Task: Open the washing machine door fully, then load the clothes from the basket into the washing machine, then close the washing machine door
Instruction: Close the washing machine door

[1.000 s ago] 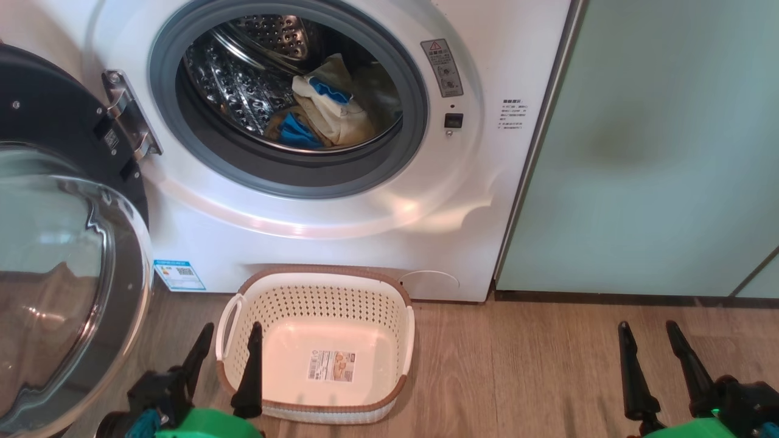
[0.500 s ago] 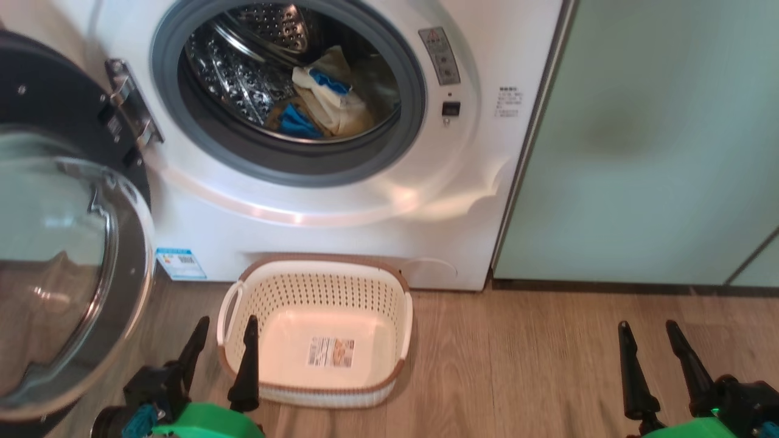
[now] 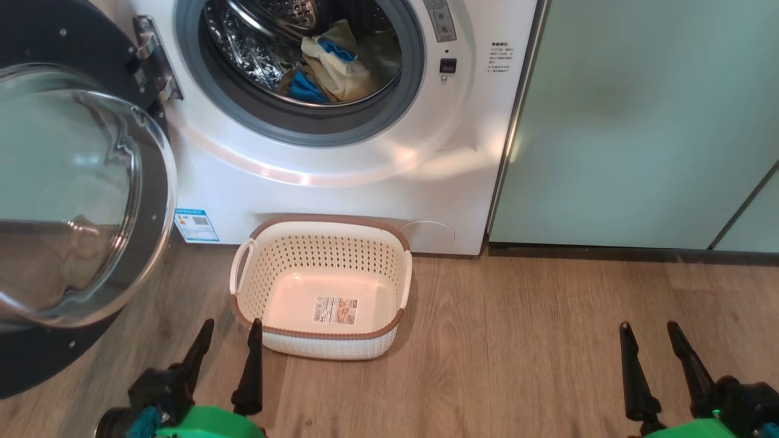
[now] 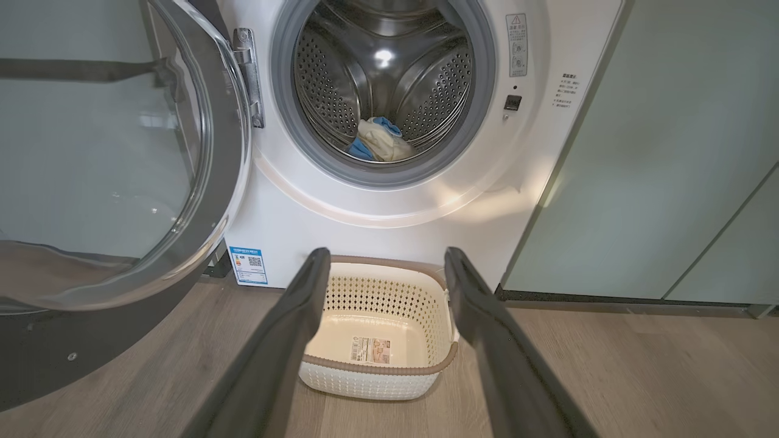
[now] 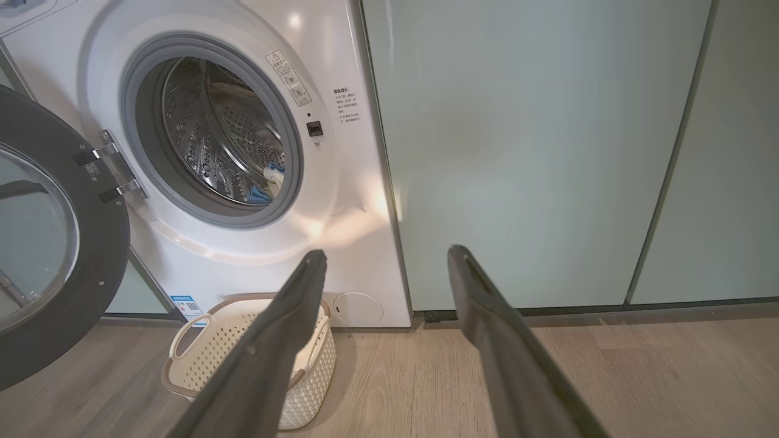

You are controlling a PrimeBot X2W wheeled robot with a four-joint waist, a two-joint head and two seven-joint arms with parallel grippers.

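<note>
The white washing machine (image 3: 341,170) stands ahead with its washing machine door (image 3: 79,201) swung wide open to the left. Pale yellow and blue clothes (image 3: 331,67) lie inside the steel drum, also seen in the left wrist view as clothes (image 4: 380,140). The cream basket (image 3: 322,347) sits on the floor in front of the machine, holding nothing but its label sticker. My left gripper (image 3: 232,325) is open just near the basket's front left corner, touching nothing. My right gripper (image 3: 647,326) is open over bare floor far to the right. Basket (image 4: 371,386) lies between my left fingers' line of sight.
Pale green cabinet panels (image 3: 639,121) run to the right of the machine. Wooden floor (image 3: 517,340) spreads between the basket and my right gripper. The open door's black rim (image 3: 36,359) reaches low over the floor at the left.
The head view has shifted, so machine, door and basket now sit higher and further off in the picture. Both grippers keep their places and stay open.
</note>
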